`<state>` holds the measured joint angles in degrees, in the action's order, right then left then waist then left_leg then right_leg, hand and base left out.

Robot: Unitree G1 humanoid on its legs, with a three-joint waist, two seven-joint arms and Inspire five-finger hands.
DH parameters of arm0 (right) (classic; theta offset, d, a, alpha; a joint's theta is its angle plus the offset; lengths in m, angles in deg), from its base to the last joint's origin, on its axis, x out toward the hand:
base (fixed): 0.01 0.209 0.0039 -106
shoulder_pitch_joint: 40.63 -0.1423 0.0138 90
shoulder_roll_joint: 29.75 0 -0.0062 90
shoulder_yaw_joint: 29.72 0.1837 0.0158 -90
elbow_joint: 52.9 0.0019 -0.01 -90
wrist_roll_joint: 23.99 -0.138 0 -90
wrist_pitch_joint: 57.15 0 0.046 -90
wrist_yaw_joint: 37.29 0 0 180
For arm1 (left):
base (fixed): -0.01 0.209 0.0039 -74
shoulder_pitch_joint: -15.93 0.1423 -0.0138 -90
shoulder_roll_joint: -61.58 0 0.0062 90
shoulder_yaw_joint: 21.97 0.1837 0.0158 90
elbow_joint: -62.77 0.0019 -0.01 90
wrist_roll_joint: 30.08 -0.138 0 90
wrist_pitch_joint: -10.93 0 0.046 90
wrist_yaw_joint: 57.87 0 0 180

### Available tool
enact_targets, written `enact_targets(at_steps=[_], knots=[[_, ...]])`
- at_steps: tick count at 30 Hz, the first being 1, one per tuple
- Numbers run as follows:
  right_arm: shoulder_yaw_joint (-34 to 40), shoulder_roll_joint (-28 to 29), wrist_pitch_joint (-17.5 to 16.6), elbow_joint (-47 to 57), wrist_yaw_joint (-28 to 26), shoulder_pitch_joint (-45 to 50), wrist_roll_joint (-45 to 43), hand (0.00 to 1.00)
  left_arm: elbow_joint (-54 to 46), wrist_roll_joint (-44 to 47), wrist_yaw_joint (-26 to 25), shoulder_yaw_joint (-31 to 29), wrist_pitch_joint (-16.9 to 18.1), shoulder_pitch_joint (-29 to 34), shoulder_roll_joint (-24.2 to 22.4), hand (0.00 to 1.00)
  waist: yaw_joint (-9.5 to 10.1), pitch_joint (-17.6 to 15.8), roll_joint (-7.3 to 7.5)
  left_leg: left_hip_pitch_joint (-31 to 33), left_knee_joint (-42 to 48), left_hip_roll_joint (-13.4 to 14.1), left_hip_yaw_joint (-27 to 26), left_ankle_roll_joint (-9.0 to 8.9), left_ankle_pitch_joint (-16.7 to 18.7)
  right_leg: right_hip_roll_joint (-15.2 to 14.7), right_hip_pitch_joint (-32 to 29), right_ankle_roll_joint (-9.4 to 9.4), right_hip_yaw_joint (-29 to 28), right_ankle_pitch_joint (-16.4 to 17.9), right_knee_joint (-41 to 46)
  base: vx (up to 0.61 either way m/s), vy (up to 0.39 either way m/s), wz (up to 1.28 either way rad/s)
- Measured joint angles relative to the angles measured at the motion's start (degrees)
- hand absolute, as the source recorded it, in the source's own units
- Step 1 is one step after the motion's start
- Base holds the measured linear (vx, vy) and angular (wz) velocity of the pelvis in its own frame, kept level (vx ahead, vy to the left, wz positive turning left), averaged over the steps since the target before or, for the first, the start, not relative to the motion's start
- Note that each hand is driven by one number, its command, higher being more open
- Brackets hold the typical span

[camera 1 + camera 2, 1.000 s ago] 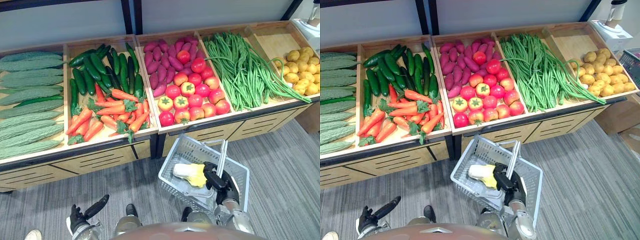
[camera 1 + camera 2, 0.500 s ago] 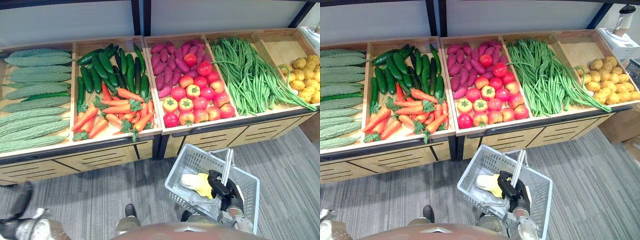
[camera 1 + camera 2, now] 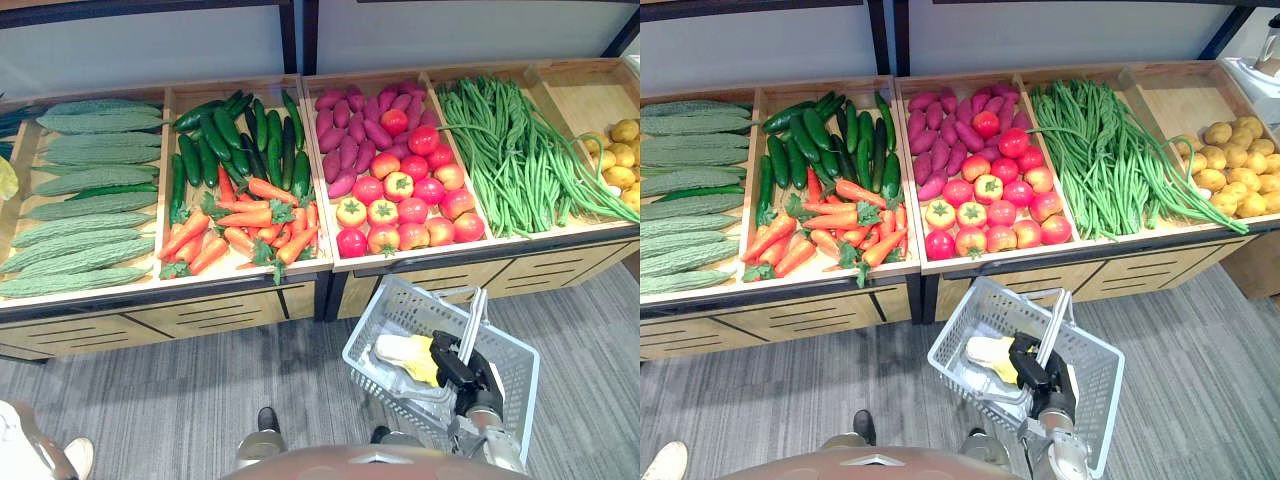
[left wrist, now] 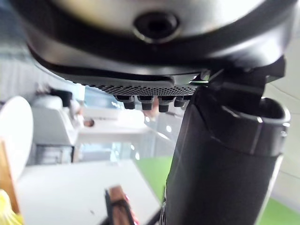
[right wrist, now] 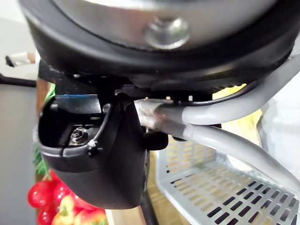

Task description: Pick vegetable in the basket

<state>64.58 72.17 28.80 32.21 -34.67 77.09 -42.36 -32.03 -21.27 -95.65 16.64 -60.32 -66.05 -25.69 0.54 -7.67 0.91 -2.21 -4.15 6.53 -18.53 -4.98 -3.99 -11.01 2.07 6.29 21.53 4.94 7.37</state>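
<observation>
Right hand (image 3: 1034, 366) clasps basket handle (image 3: 1057, 318); stall edge (image 3: 1090, 251) just beyond.

The bins of the display stand (image 3: 230, 312) are open from above, separated by low wooden dividers (image 3: 313, 150). The raised handles (image 3: 1058, 318) and the right hand (image 3: 1032, 368) clasping them cross the opening of the basket (image 3: 970, 315), leaving access on either side. Bare floor (image 3: 150, 390) lies left of the basket.
</observation>
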Motion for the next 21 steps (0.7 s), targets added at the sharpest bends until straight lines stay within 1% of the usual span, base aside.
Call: enact_targets(at_steps=[1,3,4,6,7,9,12,15,16,19,21], knots=[[-0.01,-0.47,0.00,0.61,-0.29,0.07,-0.03,0.00,0.40,0.21,1.43,0.95,0.17,-0.63,2.03,1.00,0.02,0.02,-0.11,-0.01,0.00,0.00,-0.01,0.00,0.00,-0.01,-0.03,-0.01,-0.03,0.01,0.06,0.00,0.000,0.00],[-0.63,-2.17,0.01,2.12,-1.99,0.09,0.00,0.00,4.49,2.71,7.83,6.28,1.46,-4.29,11.97,1.00,0.02,0.06,-0.33,0.00,0.00,0.05,-0.22,0.03,-0.05,-0.02,-0.59,-0.26,-0.46,0.21,0.67,-0.01,0.007,-0.05],[-0.85,-2.43,0.02,2.53,-2.31,0.09,0.02,0.00,5.68,2.98,9.16,7.89,1.47,-5.50,14.30,1.00,0.03,0.06,-0.35,0.05,0.00,0.05,-0.37,0.03,-0.06,-0.01,-0.85,-0.28,-0.72,0.22,0.75,-0.01,0.008,-0.15],[-1.38,-2.71,0.02,3.74,-3.42,0.14,0.02,0.00,9.56,4.27,13.98,15.64,1.41,-10.44,21.97,1.00,-0.14,0.10,-0.34,0.06,0.02,0.03,-1.38,0.08,-0.11,-0.08,-1.74,-0.28,-1.85,0.22,1.33,0.00,0.014,-0.22],[-1.52,-2.69,0.02,3.86,-3.65,0.14,0.02,0.00,10.14,4.24,15.24,17.56,1.33,-11.36,23.45,1.00,-0.26,0.14,-0.27,0.06,0.02,0.01,-1.74,0.08,-0.11,-0.11,-2.11,-0.33,-2.36,0.25,1.57,0.01,0.019,-0.24],[-1.77,-2.54,0.12,5.03,-4.21,0.75,0.01,0.00,11.79,3.57,20.42,25.09,1.04,-14.72,27.73,1.00,-1.12,0.17,-0.22,0.12,-0.02,-0.09,-2.95,0.10,-0.10,-0.15,-3.11,-0.33,-3.65,0.25,1.78,0.02,0.021,-0.28],[-2.86,-2.39,0.12,5.41,-5.02,1.25,0.01,0.00,12.94,-0.06,25.63,32.47,1.00,-18.55,29.50,1.00,-2.79,0.19,-0.19,0.06,-0.04,0.02,-3.81,0.17,-0.05,0.04,-3.96,-0.32,-4.98,0.24,1.99,0.03,0.001,-0.24],[-3.81,-2.31,0.14,6.54,-5.68,2.20,0.01,0.00,14.34,-2.26,29.21,37.64,0.73,-21.51,29.69,1.00,-3.59,0.20,-0.22,-0.19,-0.04,0.16,-4.54,0.18,-0.05,0.21,-4.72,-0.39,-6.27,0.28,2.44,0.03,-0.013,-0.22],[-4.26,-2.30,0.14,7.45,-6.11,2.83,0.02,0.00,15.04,-3.05,30.89,40.11,-0.06,-22.65,30.74,1.00,-4.01,0.21,-0.23,-0.20,-0.04,0.17,-4.87,0.19,-0.04,0.24,-5.01,-0.43,-6.59,0.30,2.54,0.03,-0.007,-0.20],[-4.45,-2.27,0.14,8.22,-6.14,3.23,0.03,0.00,16.08,-5.36,33.29,43.94,-0.61,-23.69,33.24,1.00,-4.38,0.21,-0.23,-0.35,-0.03,0.15,-4.97,0.24,0.00,0.26,-5.14,-0.43,-7.10,0.30,2.55,0.02,-0.001,-0.08],[-4.51,-2.25,0.14,8.22,-6.15,3.24,0.03,0.00,16.08,-7.27,34.77,45.39,-0.61,-23.72,33.76,1.00,-4.57,0.21,-0.23,-0.38,-0.03,0.13,-5.06,0.24,0.06,0.26,-5.19,-0.43,-7.34,0.30,2.57,0.01,0.003,-0.02]])
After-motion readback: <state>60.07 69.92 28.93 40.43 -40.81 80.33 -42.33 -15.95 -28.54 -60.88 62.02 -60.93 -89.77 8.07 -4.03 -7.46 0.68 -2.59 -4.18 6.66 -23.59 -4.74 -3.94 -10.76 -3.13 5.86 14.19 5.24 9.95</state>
